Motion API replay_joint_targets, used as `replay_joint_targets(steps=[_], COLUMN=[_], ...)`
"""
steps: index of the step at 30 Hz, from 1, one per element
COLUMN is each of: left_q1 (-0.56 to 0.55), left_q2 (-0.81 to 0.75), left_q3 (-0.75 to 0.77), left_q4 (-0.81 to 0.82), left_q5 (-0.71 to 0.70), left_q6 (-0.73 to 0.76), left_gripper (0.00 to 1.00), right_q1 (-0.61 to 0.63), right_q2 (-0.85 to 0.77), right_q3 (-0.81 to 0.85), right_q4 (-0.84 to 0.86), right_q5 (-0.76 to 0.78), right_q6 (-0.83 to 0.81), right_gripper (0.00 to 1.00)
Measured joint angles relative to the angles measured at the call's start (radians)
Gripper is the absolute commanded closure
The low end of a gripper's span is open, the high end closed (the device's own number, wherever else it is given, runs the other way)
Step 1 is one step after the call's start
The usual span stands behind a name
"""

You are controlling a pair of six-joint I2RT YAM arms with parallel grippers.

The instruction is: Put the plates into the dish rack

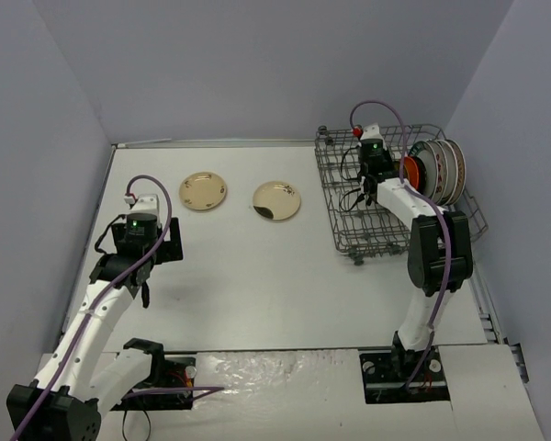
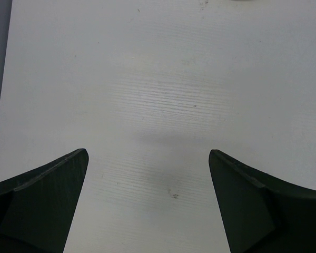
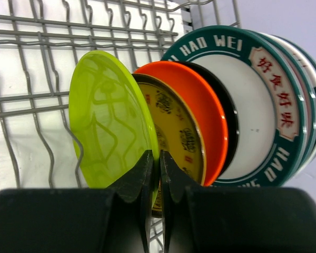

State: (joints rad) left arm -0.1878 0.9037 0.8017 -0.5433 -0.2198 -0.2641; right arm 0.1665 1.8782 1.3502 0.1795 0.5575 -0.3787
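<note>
White table [image 1: 257,294] lay under grey walls [image 1: 211,64]. Our left gripper [image 2: 147,154] hung wide open and held nothing. The left cream plate [image 1: 203,191] and the right cream plate [image 1: 276,200] lay flat on the table. In the dish rack [image 1: 344,216], our right gripper [image 3: 159,158] pinched the rim of the lime-green plate [image 3: 108,121], shiny and upright beside the other plates [image 3: 205,100]. We thought it should sit snug between its wires before letting go.
</note>
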Motion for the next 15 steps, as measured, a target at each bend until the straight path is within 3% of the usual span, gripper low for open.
replay_joint_targets(steps=[2, 7, 15], left_q1=[0.000, 0.000, 0.000], left_q2=[0.003, 0.008, 0.013], left_q3=[0.000, 0.000, 0.000], left_q4=[0.002, 0.003, 0.003], left_q5=[-0.002, -0.004, -0.002], left_q6=[0.001, 0.003, 0.003], left_gripper=[0.03, 0.03, 0.03], right_q1=[-0.003, -0.011, -0.016], right_q2=[0.007, 0.015, -0.008], right_q3=[0.000, 0.000, -0.024], right_q4=[0.000, 0.002, -0.007], right_q5=[-0.015, -0.036, -0.059], right_q6=[0.013, 0.049, 0.105], right_gripper=[0.89, 0.82, 0.46])
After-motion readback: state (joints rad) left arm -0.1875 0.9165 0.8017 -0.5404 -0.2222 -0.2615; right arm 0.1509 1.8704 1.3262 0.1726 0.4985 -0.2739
